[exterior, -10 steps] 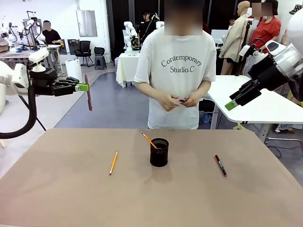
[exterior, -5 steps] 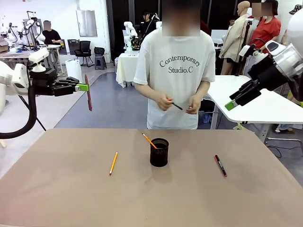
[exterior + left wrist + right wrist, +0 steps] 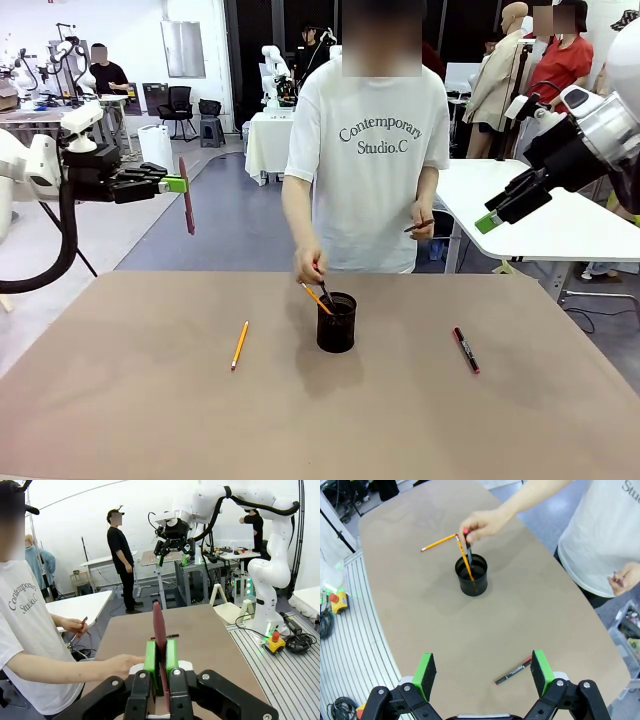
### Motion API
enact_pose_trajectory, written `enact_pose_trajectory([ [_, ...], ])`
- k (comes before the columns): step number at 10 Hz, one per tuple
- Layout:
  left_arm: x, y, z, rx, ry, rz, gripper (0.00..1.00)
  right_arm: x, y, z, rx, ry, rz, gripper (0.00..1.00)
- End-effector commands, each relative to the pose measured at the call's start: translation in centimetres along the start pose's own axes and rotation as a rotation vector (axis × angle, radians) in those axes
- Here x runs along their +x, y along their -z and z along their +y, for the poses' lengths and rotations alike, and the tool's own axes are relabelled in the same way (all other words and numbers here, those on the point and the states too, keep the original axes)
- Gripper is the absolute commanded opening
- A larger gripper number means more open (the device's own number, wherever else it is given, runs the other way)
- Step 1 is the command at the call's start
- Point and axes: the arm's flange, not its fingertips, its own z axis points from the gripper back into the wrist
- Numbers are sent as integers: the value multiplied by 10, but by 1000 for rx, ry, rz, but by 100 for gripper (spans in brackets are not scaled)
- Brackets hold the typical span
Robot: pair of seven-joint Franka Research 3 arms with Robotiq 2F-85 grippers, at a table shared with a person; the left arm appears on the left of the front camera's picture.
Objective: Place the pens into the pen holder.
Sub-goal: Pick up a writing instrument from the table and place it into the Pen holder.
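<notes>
My left gripper (image 3: pixel 176 184) hangs high at the table's left, shut on a dark red pen (image 3: pixel 187 203) that hangs upright; the left wrist view shows the pen (image 3: pixel 158 630) clamped between the green pads (image 3: pixel 151 656). At the table's middle stands the black mesh pen holder (image 3: pixel 336 322) with a yellow pencil (image 3: pixel 314 297) leaning in it. A person's hand (image 3: pixel 309 266) lowers a black pen (image 3: pixel 468 543) into the holder (image 3: pixel 471 575). Another pencil (image 3: pixel 239 345) lies left of it, a black marker (image 3: pixel 465 350) to its right. My right gripper (image 3: pixel 487 222) hovers high at the right, open (image 3: pixel 482 672) and empty.
The person stands at the far edge and holds another dark pen (image 3: pixel 420 226) in the other hand. The brown table (image 3: pixel 150 420) is bare towards me. White tables and other people stand beyond.
The person's hand has come down from the chest to the pen holder with a black pen. Both of my arms stay still.
</notes>
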Motion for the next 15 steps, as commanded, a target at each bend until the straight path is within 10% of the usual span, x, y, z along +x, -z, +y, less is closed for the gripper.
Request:
enact_pose_trajectory([
  [1,1,-2,0,-2,3,7,0,1,-1,0,-1,0,-12,100],
  [15,1,-2,0,-2,3,7,0,1,-1,0,-1,0,-12,100],
])
